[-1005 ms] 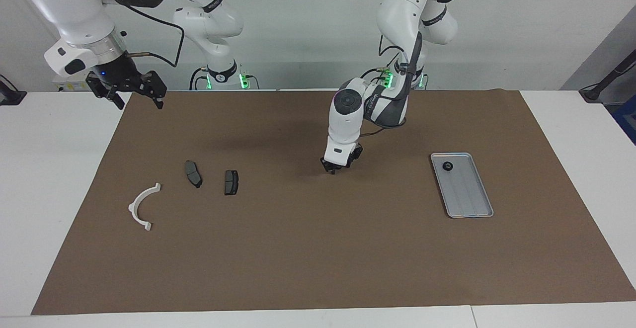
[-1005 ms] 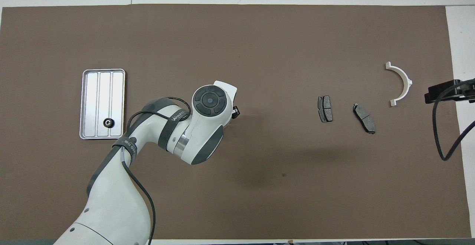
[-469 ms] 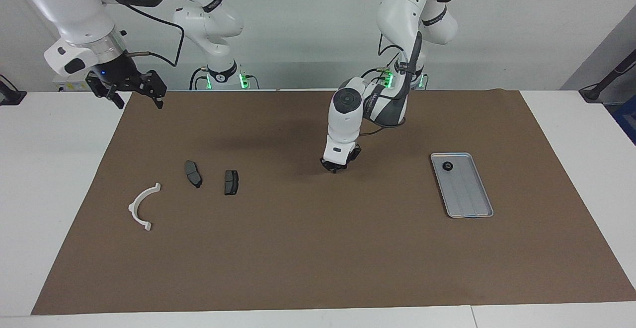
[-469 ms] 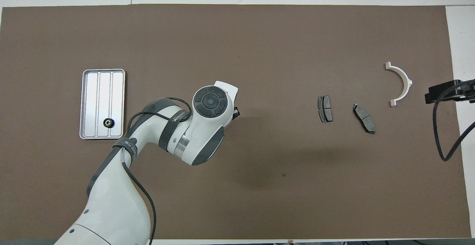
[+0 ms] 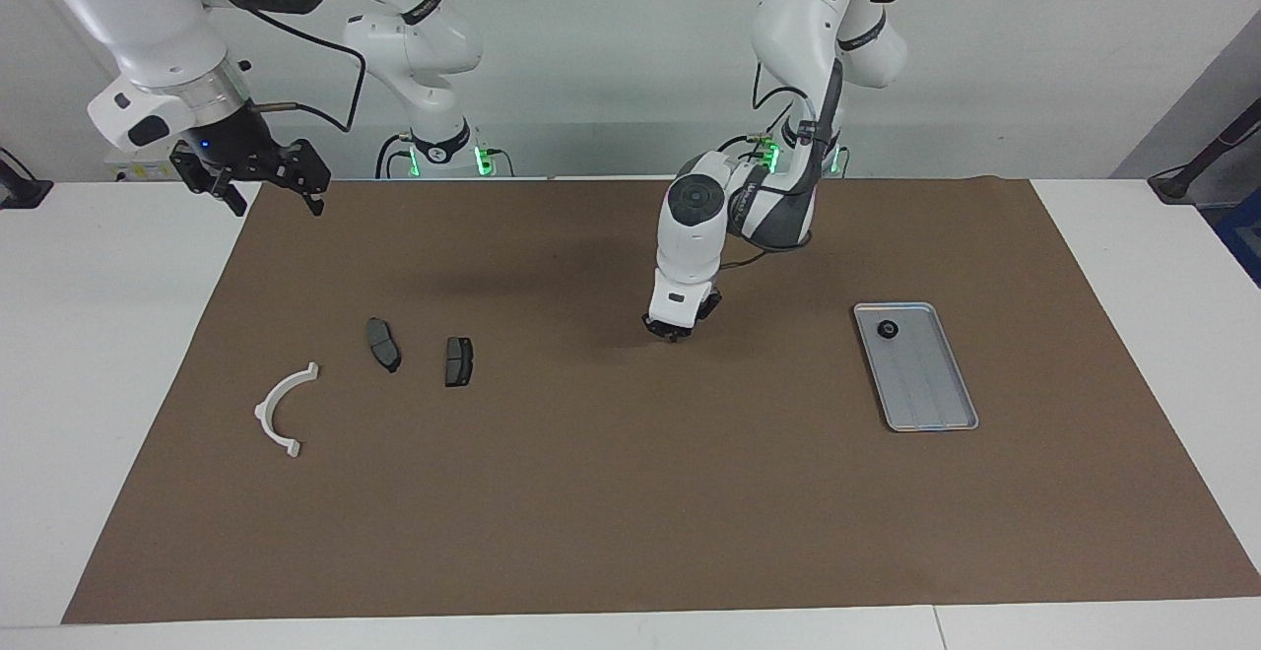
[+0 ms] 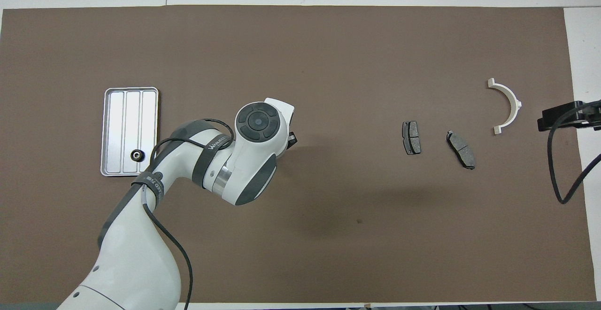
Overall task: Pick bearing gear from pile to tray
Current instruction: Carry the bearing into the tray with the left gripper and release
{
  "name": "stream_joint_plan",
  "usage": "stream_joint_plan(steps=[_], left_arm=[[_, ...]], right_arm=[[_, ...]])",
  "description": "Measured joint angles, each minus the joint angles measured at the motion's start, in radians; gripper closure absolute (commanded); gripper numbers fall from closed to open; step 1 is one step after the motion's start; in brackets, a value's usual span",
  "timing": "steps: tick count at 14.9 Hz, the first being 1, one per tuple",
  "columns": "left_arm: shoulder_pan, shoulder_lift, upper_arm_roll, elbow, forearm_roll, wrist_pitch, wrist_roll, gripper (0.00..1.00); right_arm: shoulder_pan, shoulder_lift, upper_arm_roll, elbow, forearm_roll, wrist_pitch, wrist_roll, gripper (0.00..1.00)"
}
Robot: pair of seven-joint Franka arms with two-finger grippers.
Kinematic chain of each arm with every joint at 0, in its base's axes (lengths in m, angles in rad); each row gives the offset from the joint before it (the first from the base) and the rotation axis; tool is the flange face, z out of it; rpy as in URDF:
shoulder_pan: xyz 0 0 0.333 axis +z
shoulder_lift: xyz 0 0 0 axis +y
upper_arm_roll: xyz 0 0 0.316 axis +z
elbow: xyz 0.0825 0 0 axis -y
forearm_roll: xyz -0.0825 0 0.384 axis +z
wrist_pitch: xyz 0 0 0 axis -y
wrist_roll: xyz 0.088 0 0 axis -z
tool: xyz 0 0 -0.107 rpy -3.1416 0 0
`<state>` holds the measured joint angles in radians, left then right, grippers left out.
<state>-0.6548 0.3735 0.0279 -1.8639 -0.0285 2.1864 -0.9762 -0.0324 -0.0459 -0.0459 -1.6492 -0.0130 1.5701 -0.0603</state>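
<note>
The silver tray lies toward the left arm's end of the mat, with one small black bearing gear in its corner nearest the robots; tray and gear also show in the overhead view. My left gripper hangs just above the bare mat, between the pile and the tray; what it holds is hidden. The pile shows two dark brake pads and a white half-ring bracket. My right gripper is open and waits high over the mat's edge beyond the bracket.
The brown mat covers most of the white table. In the overhead view the left arm's hand covers the gripper below it. The brake pads and bracket lie toward the right arm's end.
My left gripper closed partway and hardly moved. The right arm, the pile and the tray have not moved.
</note>
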Motion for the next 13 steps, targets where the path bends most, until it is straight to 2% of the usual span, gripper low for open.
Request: stream_joint_plan(steps=[6, 10, 13], left_arm=[[0.218, -0.162, 0.004, -0.002, 0.002, -0.187, 0.299, 0.99], [0.400, -0.165, 0.007, -0.012, 0.003, -0.183, 0.579, 0.99], [0.485, -0.161, 0.006, -0.032, 0.003, -0.108, 0.693, 0.99]], right_arm=[[0.000, 0.000, 0.000, 0.000, 0.000, 0.000, 0.000, 0.00], [0.000, 0.000, 0.000, 0.000, 0.000, 0.000, 0.000, 0.00], [0.000, 0.000, 0.000, 0.000, 0.000, 0.000, 0.000, 0.00]])
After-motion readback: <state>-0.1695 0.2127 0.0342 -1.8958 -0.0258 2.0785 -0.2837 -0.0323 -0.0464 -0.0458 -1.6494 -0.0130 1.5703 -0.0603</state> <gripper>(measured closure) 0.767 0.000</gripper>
